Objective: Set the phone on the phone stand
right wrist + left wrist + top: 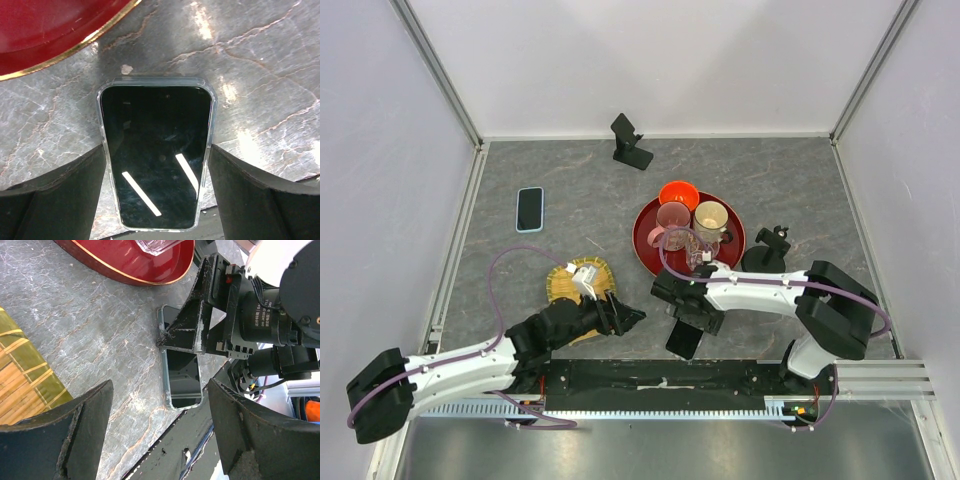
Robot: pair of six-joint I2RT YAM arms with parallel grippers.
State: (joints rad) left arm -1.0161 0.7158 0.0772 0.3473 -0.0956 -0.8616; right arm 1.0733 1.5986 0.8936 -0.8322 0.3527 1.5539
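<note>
Right wrist view shows you right jaws open astride the phone [156, 155]; only top view shows the stand [631, 143]. Left jaws open, empty; tray [642, 222] holds cups [711, 216].

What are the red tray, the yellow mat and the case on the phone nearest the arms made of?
Tray: glossy red with a gold rim line, likely lacquered wood or plastic.
Mat: woven flat strips with a matt finish, bamboo or straw by the look.
Phone case: clear and shiny, with a see-through edge, probably soft plastic.
</note>
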